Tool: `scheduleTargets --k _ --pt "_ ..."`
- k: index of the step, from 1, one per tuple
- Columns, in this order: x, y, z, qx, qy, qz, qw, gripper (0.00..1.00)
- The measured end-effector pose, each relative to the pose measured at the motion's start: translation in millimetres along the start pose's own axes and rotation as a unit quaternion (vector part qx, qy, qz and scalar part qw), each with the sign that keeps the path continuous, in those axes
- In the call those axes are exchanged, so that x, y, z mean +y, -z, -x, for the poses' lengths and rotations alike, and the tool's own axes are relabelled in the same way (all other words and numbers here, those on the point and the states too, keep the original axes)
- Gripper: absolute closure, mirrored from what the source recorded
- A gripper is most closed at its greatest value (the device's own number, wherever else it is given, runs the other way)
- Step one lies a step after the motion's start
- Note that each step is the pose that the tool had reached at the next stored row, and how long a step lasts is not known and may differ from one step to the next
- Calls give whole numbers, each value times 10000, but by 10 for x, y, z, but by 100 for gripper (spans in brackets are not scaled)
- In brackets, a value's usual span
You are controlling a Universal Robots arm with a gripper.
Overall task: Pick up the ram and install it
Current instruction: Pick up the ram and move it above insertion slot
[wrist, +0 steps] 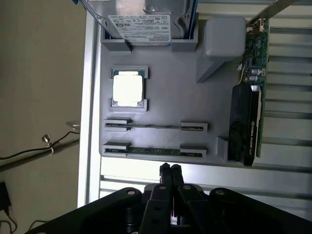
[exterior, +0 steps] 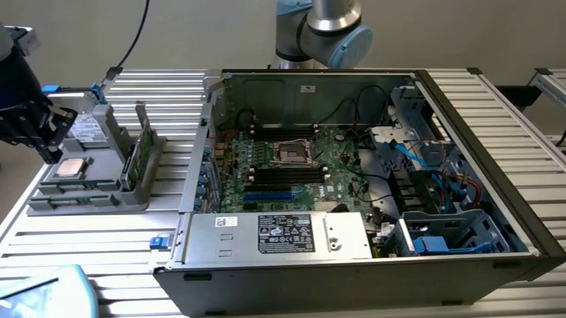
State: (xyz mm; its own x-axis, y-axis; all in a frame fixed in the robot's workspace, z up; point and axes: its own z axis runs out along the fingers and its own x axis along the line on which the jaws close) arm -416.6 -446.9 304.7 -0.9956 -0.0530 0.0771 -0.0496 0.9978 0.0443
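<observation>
Nearest to you, the pincer point(wrist: 170, 168) is hanging with its black fingers pressed together and nothing between them. Its tips are hovering just beside the near edge of the parts holder.

Beneath everything, the ribbed metal counter point(exterior: 97, 232) is carrying the open computer case point(exterior: 265, 93), which is lying on its side with the motherboard facing up. Towards the exterior view's left, the grey holder point(wrist: 165, 92) is sitting apart from the case. In it, the graphics card point(wrist: 243, 126) is standing on edge along one side, the drive point(wrist: 146, 19) is resting at the far end, and the silver processor point(wrist: 128, 88) is lying flat in its square pocket.

The ram point(wrist: 155, 152) is standing on its long edge in the slot closest to the pincer tips, and a second slim stick point(wrist: 156, 126) appears to be sitting in the slot just beyond.

You are dealing with something light and stiff but fragile. It is looking thin enough to slip or tip, and its chips and contact edge are not places to squeeze. The exposed upper edge near the middle, between the slot's end supports, is looking like the safest place to pinch.
</observation>
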Motion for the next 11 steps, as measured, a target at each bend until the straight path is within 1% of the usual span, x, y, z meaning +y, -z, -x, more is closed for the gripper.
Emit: scheduleTargets --k 6,7,8,11 --pt "0 0 0 2 0 0 10000 90" --pt "0 0 0 7 0 1 10000 90" --pt "0 -2 0 19 0 2 10000 90" --pt "0 -1 0 34 6 1 10000 90"
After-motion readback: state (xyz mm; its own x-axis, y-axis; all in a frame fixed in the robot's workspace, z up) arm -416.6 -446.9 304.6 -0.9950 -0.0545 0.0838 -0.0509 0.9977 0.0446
